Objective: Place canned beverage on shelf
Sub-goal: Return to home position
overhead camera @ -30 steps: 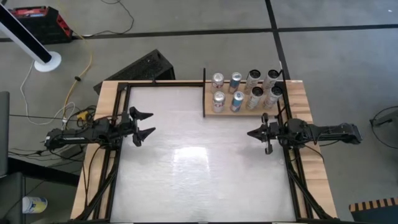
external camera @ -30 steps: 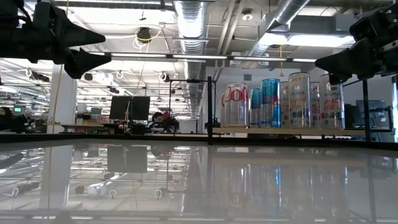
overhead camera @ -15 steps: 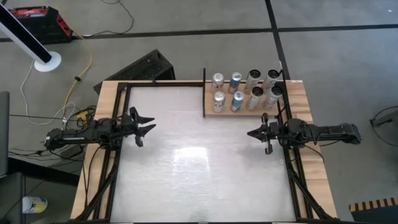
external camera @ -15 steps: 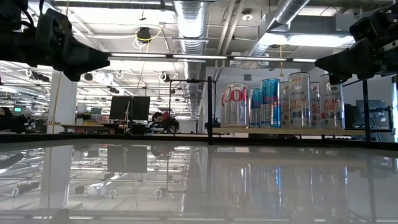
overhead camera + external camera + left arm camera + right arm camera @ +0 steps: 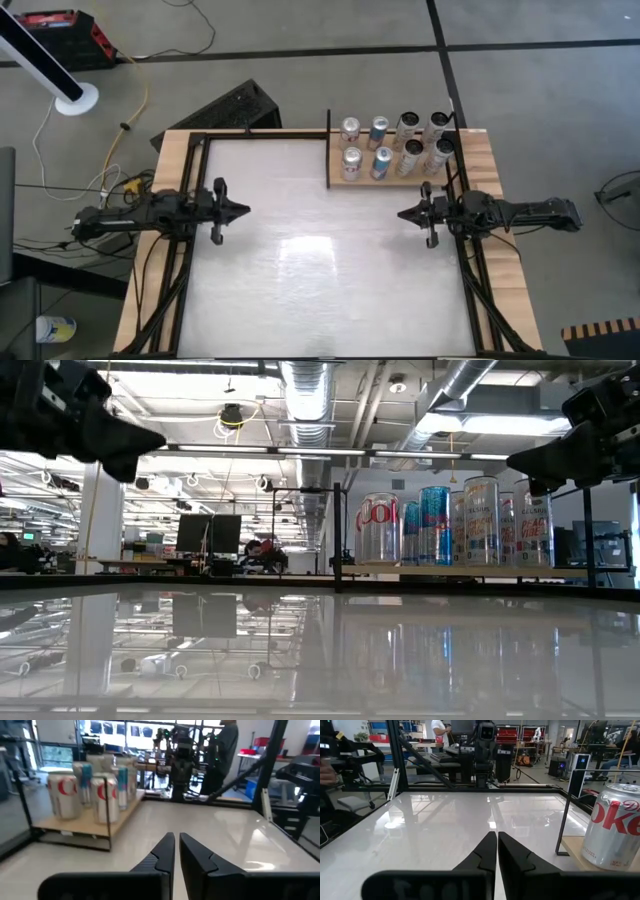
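Grippers up close: left gripper (image 5: 176, 836) has both fingers pressed together on nothing, and right gripper (image 5: 496, 834) is the same, empty. Both hang above the white tabletop (image 5: 320, 260), the left at its left edge, the right at its right edge just in front of the shelf (image 5: 396, 179). The shelf sits at the table's far right corner with eight cans (image 5: 381, 160) upright on it, in two rows of four. Placing looks done; only parking the arms seems left.

Risk: the right gripper is near the shelf's black post (image 5: 564, 810) and the silver front can (image 5: 615, 827). A wide swing while homing could clip either and topple a row.

The high view gives can count and layout. The low view merges them into one overlapping cluster, but shows both grippers well above the surface. Wrist views show the finger state most plainly.
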{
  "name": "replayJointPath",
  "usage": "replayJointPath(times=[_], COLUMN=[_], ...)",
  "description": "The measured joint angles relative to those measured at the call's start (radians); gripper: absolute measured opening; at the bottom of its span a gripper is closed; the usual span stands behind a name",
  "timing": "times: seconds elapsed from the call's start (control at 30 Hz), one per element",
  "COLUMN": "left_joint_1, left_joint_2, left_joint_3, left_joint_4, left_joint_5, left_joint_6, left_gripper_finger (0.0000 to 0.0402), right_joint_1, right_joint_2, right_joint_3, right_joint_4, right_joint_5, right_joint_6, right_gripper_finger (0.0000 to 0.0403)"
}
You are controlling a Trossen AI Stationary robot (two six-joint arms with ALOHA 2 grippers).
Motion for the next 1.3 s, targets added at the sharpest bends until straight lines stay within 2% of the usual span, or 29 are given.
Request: replayJointPath(times=[0.1, 0.27, 0.6, 1.3], left_joint_1=[0.000, 0.000, 0.000, -0.001], left_joint_2=[0.000, 0.000, 0.000, 0.003], left_joint_3=[-0.053, -0.053, -0.053, -0.048], left_joint_4=[0.051, 0.098, -0.005, -0.026], left_joint_5=[0.011, 0.010, -0.018, -0.005], left_joint_6=[-0.031, 0.023, 0.060, 0.060], left_gripper_finger=[0.0011, 0.0011, 0.0011, 0.0011], right_joint_1=[0.000, 0.000, 0.000, 0.000], right_joint_2=[0.000, 0.000, 0.000, 0.000], right_joint_3=[0.000, 0.000, 0.000, 0.000], right_joint_4=[0.000, 0.000, 0.000, 0.000], right_joint_5=[0.000, -0.001, -0.001, -0.001], right_joint_6=[0.000, 0.000, 0.000, 0.000], right_gripper_finger=[0.0043, 0.0043, 0.0043, 0.0043])
